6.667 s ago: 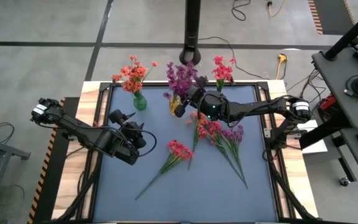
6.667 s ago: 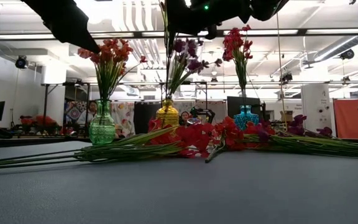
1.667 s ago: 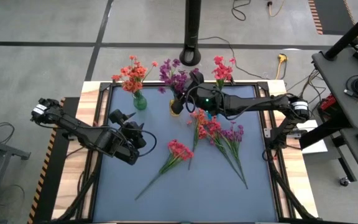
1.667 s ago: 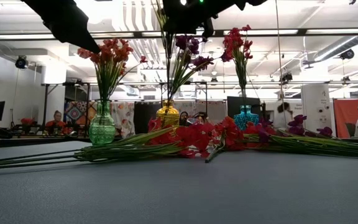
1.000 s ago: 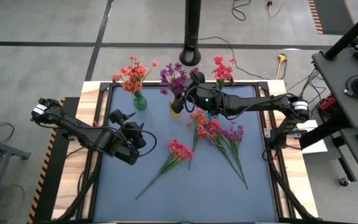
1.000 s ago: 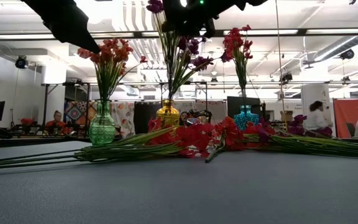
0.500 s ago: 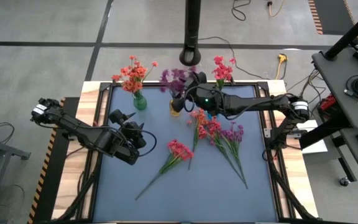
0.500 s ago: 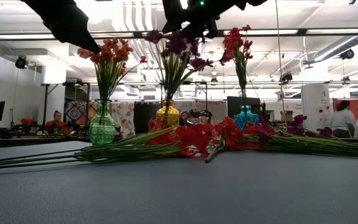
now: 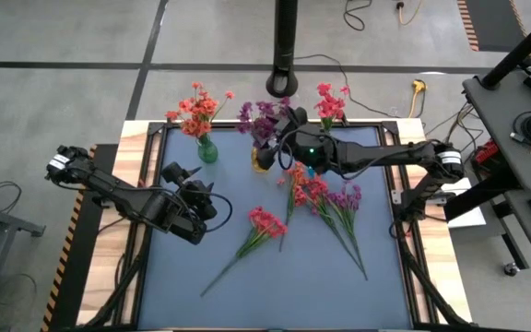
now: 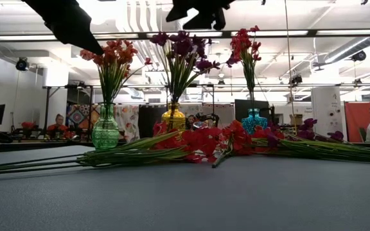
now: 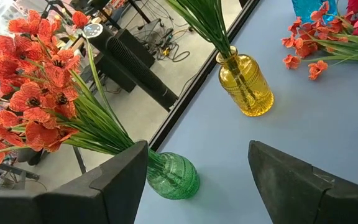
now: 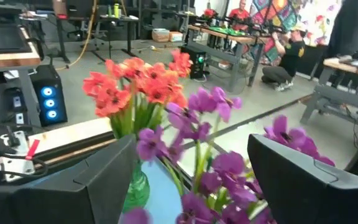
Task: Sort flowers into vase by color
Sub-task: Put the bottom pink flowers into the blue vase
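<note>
The purple flowers (image 9: 261, 118) stand in the yellow vase (image 10: 173, 117) at upper centre of the high view, sorted by colour. My right gripper (image 9: 284, 124), fingers spread and empty, hangs above them. My left gripper (image 9: 198, 195) waits open at centre left, while unsorted flowers (image 9: 325, 198) lie mid-table.

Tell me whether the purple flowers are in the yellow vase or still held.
In the vase. The purple flowers stand upright in the yellow vase; the right hand hangs open above them, its fingers apart and empty.

Blue vase (image 11: 312, 7) cut off by edge
</note>
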Controlling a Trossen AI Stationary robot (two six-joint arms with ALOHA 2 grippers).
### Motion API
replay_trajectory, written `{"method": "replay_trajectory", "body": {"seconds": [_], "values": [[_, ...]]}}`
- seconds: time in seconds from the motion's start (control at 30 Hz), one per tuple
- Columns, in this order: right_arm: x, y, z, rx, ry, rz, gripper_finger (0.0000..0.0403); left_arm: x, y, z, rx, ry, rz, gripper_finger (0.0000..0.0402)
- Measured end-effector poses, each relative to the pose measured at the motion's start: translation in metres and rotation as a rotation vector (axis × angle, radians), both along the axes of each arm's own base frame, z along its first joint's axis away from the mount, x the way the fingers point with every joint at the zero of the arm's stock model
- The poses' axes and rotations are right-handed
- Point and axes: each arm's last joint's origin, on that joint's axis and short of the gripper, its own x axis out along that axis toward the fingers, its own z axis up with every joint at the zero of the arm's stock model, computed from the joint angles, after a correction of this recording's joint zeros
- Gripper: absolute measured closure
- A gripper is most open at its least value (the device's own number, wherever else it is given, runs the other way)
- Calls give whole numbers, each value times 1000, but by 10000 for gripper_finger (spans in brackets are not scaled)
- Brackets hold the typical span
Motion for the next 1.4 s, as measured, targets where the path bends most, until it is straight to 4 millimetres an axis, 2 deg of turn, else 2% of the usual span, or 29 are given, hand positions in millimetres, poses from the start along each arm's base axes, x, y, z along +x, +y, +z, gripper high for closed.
{"method": "replay_trajectory", "body": {"seconds": [0.23, 0.37, 0.53, 0.73, 0.9, 1.07, 1.23, 1.4], "values": [[-5, 25, 20, -33, 30, 71, 106, 1, -1, 0, -20, -1, -3, 141], [-14, 44, 34, -15, 89, 120, 105, 3, -2, 0, -66, 5, -17, 141], [-31, 69, 41, 38, 209, 180, 105, 11, -7, 5, -142, -14, -73, 141], [-60, 95, 42, 140, 327, 227, 116, 21, -14, 9, -219, -29, -163, 141], [-84, 113, 35, 258, 430, 222, 125, 23, -15, 10, -230, -44, -173, 141], [-102, 126, 18, 363, 577, 150, 131, 23, -16, 9, -292, -54, -178, 141], [-107, 137, -5, 397, 710, 80, 139, 23, -17, 8, -327, -66, -175, 141], [-112, 150, -28, 410, 811, 114, 146, 24, -17, 8, -337, -74, -169, 141]]}}
